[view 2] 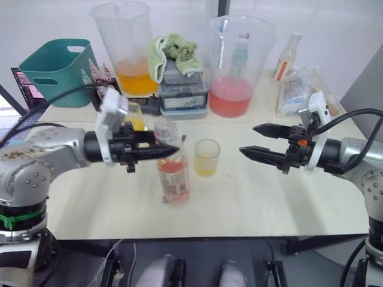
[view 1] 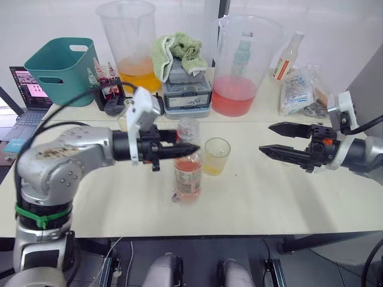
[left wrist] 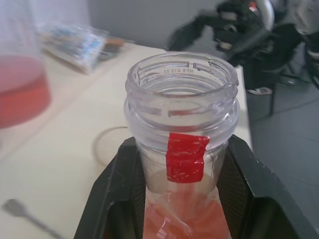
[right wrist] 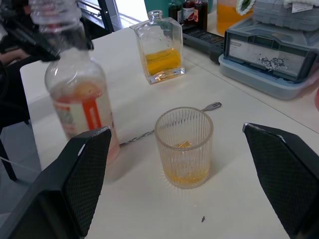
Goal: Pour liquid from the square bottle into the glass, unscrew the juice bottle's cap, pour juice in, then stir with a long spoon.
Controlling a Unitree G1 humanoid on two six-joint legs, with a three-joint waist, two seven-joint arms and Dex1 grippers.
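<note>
Juice bottle (view 1: 188, 170) is held upright above the counter (view 1: 269, 197), uncapped, its open threaded mouth plain in the left wrist view, with pink-red liquid filling its lower part. The left tool (view 1: 182, 148) pinches the bottle's neck from the robot's left, one black finger on each side just under the thread ring, where a strip of red tape (left wrist: 185, 157) runs down the neck.

Just to the right of the bottle, near but not touching, stands the ribbed glass (view 1: 216, 155) holding a shallow layer of yellow-orange liquid. The long spoon (right wrist: 172, 124) lies flat on the counter to the left of the glass, its fork end pointing away from the bottle. The square bottle (right wrist: 160, 48) stands further back on the left side of the counter, upright, with no stopper on and amber liquid in its lower half.

The right tool (view 1: 281, 140) hovers above the counter well to the right of the glass, its two fingers spread wide and holding nothing.

Along the back of the counter are a teal bin (view 1: 60, 69), two large clear pitchers, one with orange liquid (view 1: 133, 45) and one with pink (view 1: 242, 66), and a grey box (view 1: 187, 89) with a green cloth (view 1: 176, 51) on top.
</note>
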